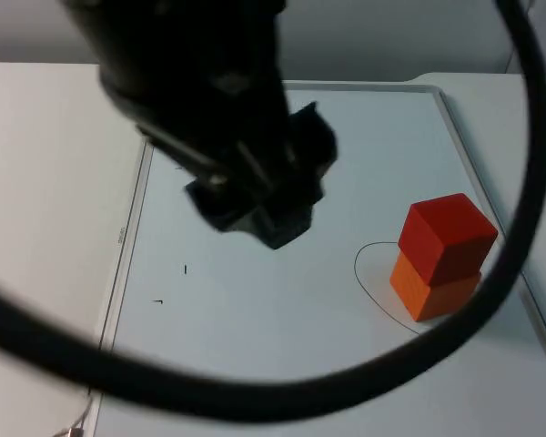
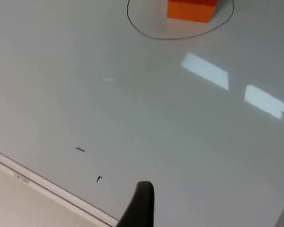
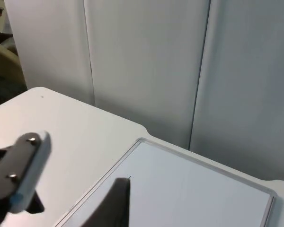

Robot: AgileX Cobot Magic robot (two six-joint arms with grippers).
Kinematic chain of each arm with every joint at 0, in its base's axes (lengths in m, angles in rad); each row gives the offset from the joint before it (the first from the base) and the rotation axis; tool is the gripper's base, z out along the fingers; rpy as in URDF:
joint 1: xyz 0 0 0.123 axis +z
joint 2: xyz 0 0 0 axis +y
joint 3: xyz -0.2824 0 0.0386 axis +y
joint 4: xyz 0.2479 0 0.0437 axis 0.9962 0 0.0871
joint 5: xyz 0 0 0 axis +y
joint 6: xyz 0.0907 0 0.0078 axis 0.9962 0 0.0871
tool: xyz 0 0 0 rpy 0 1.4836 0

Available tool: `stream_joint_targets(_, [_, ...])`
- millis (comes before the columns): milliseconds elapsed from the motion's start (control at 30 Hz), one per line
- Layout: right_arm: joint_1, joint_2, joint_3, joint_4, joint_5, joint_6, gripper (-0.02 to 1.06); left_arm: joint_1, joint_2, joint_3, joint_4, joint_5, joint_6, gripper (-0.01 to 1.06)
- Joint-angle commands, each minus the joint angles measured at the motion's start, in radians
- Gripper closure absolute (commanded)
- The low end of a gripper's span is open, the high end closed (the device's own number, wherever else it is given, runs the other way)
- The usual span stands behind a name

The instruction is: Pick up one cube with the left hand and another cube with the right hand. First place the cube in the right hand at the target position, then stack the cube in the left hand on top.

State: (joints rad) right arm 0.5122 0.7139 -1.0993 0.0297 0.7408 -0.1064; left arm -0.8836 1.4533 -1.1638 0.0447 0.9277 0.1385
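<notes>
Since the red cube (image 1: pixel 448 235) already sits on the orange cube (image 1: pixel 434 287) inside the drawn circle (image 1: pixel 371 282), I judge the stacking done and the step in hand to be drawing both arms clear without disturbing the pile.

The left claw (image 1: pixel 255 214) hangs above the whiteboard surface (image 1: pixel 255 328), well apart from the stack, which lies off toward the board's right side from it. Its wrist camera looks across bare board to the orange cube (image 2: pixel 191 9) and the circle line (image 2: pixel 175 35) far ahead of the fingertip (image 2: pixel 141 205). I cannot tell whether this claw's fingers are apart or together; it carries nothing that I can see.

The right claw (image 3: pixel 111 205) points away from the work, toward the board's far corner and the grey partition wall (image 3: pixel 146 71); its state I cannot tell either, and that arm appears to wait.

To do this well, I'd lift the left arm up and back along its own side, keeping it away from the stack, and move slowly: the red cube sits slightly askew on the orange one, so a brush could topple it.
</notes>
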Motion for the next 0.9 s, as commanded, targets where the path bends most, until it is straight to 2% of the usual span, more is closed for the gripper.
stream_joint_targets(0, [-0.004,-0.002,0.003,0.025,0.003,-0.052,0.0,-0.007,-0.153,0.121,0.025,-0.05,-0.073,0.24])
stream_joint_targets(33, [-0.004,-0.002,0.003,0.025,0.003,-0.052,0.0,-0.007,-0.153,0.121,0.025,-0.05,-0.073,0.24])
stream_joint_targets(167, [-0.004,-0.002,0.003,0.197,0.021,-0.242,0.0,-0.007,-0.404,0.259,0.043,-0.069,-0.124,0.24])
stream_joint_targets(200, [-0.004,-0.002,0.003,0.197,0.021,-0.242,0.0,-0.007,-0.404,0.259,0.043,-0.069,-0.124,0.24])
stream_joint_targets(267, [-0.004,-0.002,0.003,0.264,0.066,-0.304,0.0,-0.007,-0.536,0.312,0.044,-0.069,-0.127,0.24])
stream_joint_targets(333, [-0.004,-0.002,0.003,0.286,0.116,-0.328,0.0,-0.007,-0.702,0.377,0.05,-0.061,-0.139,0.24])
stream_joint_targets(367, [-0.004,-0.002,0.003,0.286,0.116,-0.328,0.0,-0.007,-0.702,0.377,0.05,-0.061,-0.139,0.24])
stream_joint_targets(500, [-0.004,-0.025,0.003,0.291,0.171,-0.34,0.0,-0.007,-0.962,0.452,0.098,-0.006,-0.251,0.24])
stream_joint_targets(567, [-0.004,-0.036,0.005,0.291,0.176,-0.347,0.0,-0.007,-1.021,0.463,0.1,0.02,-0.26,0.24])
stream_joint_targets(700, [-0.004,-0.126,0.101,0.291,0.109,-0.364,0.0,-0.007,-1.203,0.509,0.096,0.13,-0.277,0.24])
stream_joint_targets(733, [-0.004,-0.126,0.101,0.291,0.109,-0.364,0.0,-0.007,-1.203,0.509,0.096,0.13,-0.277,0.24])
stream_joint_targets(867, [-0.004,-0.229,0.267,0.307,0.051,-0.364,0.0,-0.007,-1.324,0.549,0.084,0.184,-0.277,0.24])
